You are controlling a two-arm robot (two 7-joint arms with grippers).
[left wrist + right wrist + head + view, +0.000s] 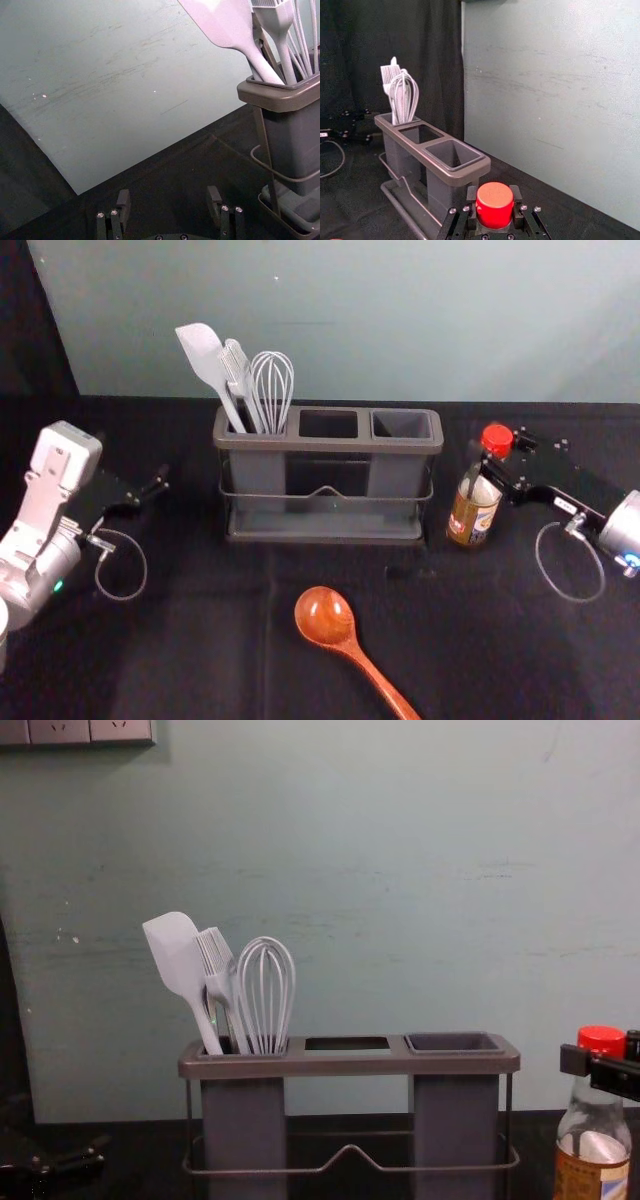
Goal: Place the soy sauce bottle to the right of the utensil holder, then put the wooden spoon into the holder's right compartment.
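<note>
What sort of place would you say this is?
Probably a robot test bench dressed as a kitchen counter: a utensil holder with a whisk, a soy sauce bottle, and black cloth laid before a plain wall.

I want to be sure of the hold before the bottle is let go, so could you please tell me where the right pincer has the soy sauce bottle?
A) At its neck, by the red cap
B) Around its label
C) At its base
A: the fingers of the right pincer flank the top of the soy sauce bottle by the red cap, well above the label.
</note>
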